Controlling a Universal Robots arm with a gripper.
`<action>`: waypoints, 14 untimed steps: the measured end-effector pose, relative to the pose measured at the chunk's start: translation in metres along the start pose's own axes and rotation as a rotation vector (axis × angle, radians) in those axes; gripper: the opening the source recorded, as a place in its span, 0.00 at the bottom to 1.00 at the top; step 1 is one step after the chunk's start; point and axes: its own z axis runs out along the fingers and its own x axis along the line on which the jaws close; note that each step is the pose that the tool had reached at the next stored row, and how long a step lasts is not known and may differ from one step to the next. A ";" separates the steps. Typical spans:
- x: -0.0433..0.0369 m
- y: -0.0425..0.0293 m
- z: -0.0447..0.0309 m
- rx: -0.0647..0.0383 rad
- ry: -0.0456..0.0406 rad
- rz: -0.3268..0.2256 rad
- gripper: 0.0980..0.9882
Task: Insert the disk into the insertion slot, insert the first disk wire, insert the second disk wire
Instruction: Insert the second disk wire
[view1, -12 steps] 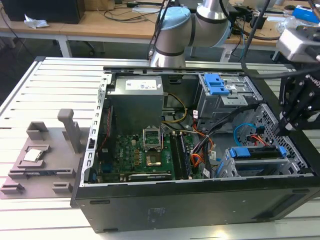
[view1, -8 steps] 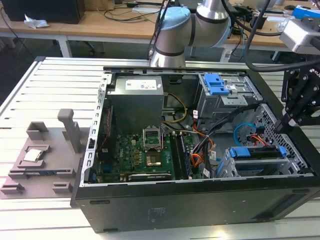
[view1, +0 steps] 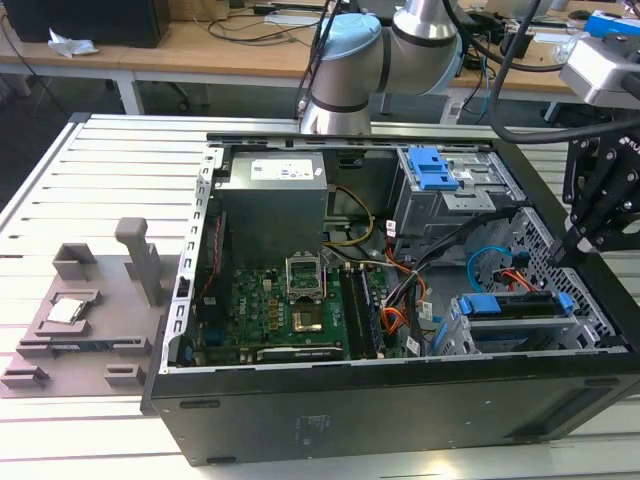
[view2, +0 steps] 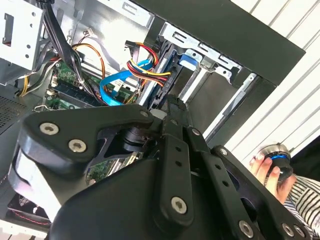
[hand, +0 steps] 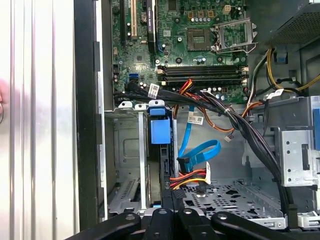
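At the case's corner on the exterior view's right, the disk (view1: 478, 305) is found seated in the slot (view1: 450, 335) and the gripper (view1: 556, 258) is held closed beside the loose red-yellow wire (hand: 187, 177), so the first-wire step is judged in hand, with square connector alignment required.

The disk (view1: 520, 305), edged by its bright blue carrier, sits seated edge-up in the insertion slot (view1: 470, 335), a grey sheet-metal bay at the computer case's (view1: 400, 410) front corner, on the exterior view's right.
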 end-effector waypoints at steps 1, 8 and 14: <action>0.0000 0.0000 0.0000 0.000 -0.0001 0.000 0.08; -0.0006 0.0000 -0.0001 0.000 0.0013 -0.028 0.30; -0.0083 0.0067 0.0054 0.002 0.0002 -0.136 0.30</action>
